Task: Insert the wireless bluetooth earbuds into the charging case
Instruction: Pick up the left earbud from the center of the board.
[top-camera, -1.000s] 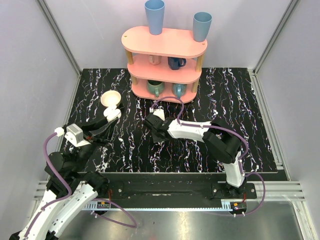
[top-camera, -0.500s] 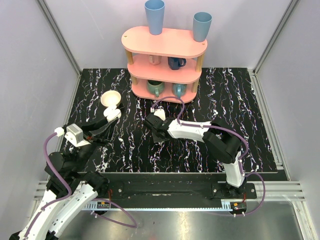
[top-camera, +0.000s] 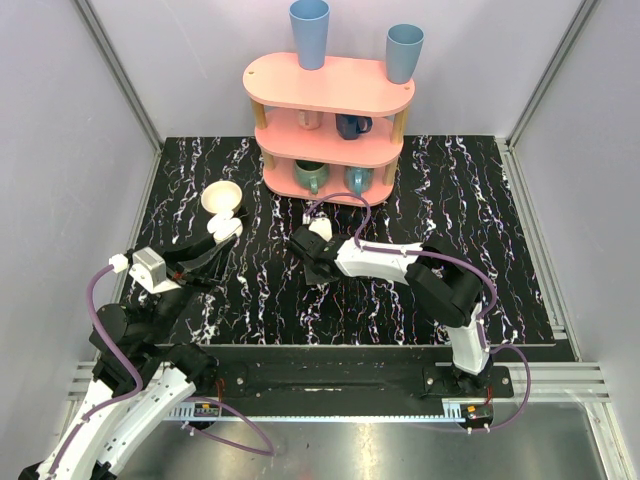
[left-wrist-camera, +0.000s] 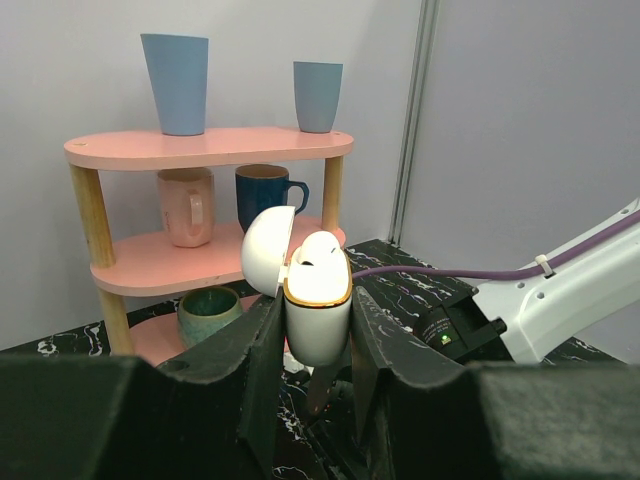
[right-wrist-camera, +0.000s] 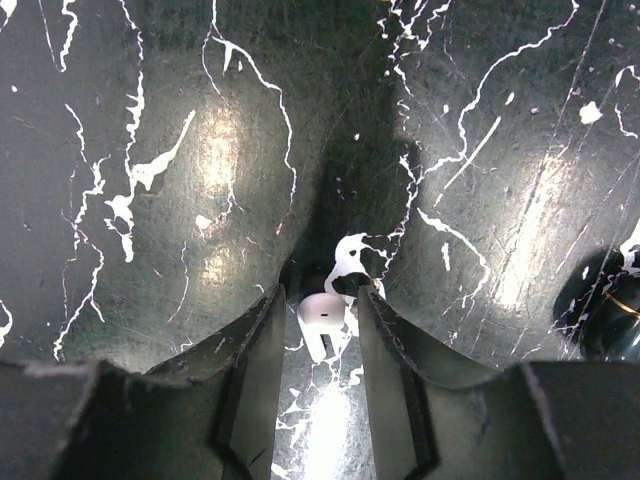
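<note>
**Q:** Where is the charging case?

**A:** Left wrist view, centre. The charging case (left-wrist-camera: 318, 305), white with a gold rim, stands upright in the left claw (left-wrist-camera: 312, 325), which pinches it with one dark finger flat against each side. Its lid (left-wrist-camera: 268, 250) is swung open to the left. The rounded white top of a seated earbud (left-wrist-camera: 320, 247) shows above the rim.

**Q:** And seen from above?

**A:** The left claw and case sit over the left part of the black marbled desk (top-camera: 480, 200), just on the near side of the cream bowl (top-camera: 221, 196).

**Q:** What is the right arm doing?

**A:** The right claw (right-wrist-camera: 321, 298) points down at the middle of the desk, in front of the pink shelf (top-camera: 328, 85). In the right wrist view its fingers are slightly spread. A loose earbud (right-wrist-camera: 322, 312) lies on the desk between them, with a thin gap on each side, so it is not gripped.

**Q:** What is in the background?

**A:** Two blue tumblers (left-wrist-camera: 175, 83) stand on the shelf's top tier. A pink mug (left-wrist-camera: 186, 206) and a dark blue mug (left-wrist-camera: 264, 195) stand on the middle tier, and a green mug (left-wrist-camera: 207, 312) on the lowest.
</note>
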